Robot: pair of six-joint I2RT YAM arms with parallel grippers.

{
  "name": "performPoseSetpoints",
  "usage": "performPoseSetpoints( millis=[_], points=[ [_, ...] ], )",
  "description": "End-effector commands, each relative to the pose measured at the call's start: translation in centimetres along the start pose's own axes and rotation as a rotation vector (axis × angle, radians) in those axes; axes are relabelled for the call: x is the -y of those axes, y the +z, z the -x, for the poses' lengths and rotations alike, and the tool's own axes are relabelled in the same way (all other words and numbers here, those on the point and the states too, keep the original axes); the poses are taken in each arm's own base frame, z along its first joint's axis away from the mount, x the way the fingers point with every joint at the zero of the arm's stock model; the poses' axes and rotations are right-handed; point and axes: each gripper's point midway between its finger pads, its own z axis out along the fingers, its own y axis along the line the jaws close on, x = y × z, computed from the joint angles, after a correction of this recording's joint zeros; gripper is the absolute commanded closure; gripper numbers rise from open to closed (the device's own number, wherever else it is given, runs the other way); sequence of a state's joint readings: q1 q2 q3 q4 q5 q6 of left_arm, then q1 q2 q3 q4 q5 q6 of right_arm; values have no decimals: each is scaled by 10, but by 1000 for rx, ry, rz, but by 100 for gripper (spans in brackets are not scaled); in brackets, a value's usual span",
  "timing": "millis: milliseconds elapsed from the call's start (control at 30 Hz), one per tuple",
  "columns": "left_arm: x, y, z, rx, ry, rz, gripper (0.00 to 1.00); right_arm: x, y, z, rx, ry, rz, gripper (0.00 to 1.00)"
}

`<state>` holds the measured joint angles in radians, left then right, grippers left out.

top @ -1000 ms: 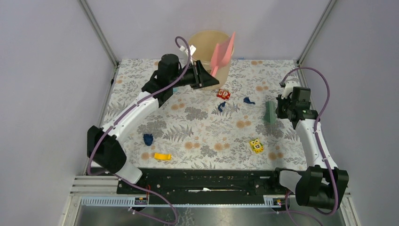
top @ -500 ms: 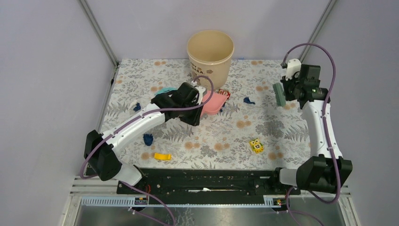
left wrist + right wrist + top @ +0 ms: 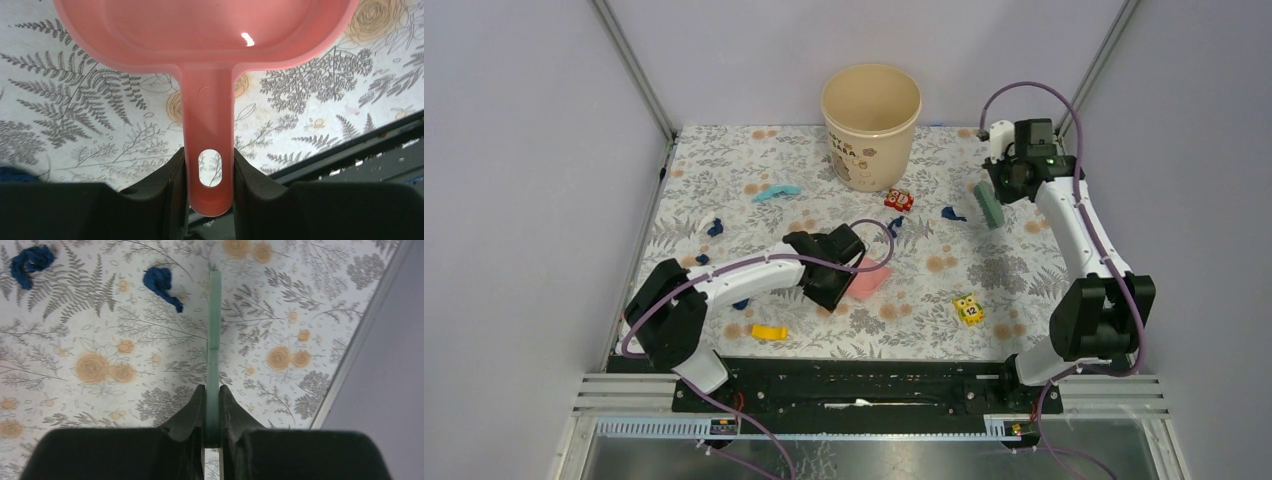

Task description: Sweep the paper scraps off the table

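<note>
Pinching dustpan handle (image 3: 207,115): left claw (image 3: 208,172)

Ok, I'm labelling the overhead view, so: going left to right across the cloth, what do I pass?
Left-side navy scrap → flat yellow piece → pink dustpan → right-side navy scrap → green brush.

jaws — clamped on green tool (image 3: 214,330) | two paper scraps (image 3: 161,286) on table (image 3: 300,305), upper left

Your view holds a beige bucket (image 3: 869,150) far centre, red toy cube (image 3: 899,200) near it, yellow toy cube (image 3: 968,310) near right, flat yellow piece (image 3: 769,332) near left.
</note>
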<state>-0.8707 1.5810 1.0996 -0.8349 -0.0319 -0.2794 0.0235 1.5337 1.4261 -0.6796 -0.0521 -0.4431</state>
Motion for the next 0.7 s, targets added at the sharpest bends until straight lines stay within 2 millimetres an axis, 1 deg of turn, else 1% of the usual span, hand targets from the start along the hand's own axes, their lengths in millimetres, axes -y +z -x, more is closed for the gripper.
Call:
performPoseSetpoints(
  millis=[0, 33, 167, 400, 533, 667],
  points=[
    [16, -4, 27, 207, -80, -43, 84, -6, -1, 19, 39, 27, -31, 100],
    [18, -2, 25, 234, -97, -43, 78, -6, 3, 19, 36, 40, -32, 100],
    [23, 0, 30, 333, -147, -60, 69, -7, 8, 19, 24, 53, -24, 100],
    [21, 3, 37, 500, -149, -51, 64, -11, 10, 19, 22, 61, -4, 100],
    [19, 11, 32, 518, -164, -54, 62, -13, 12, 16, 15, 64, 3, 100],
    [20, 13, 31, 543, -152, -50, 59, -15, 13, 15, 14, 68, 12, 100]
  ],
)
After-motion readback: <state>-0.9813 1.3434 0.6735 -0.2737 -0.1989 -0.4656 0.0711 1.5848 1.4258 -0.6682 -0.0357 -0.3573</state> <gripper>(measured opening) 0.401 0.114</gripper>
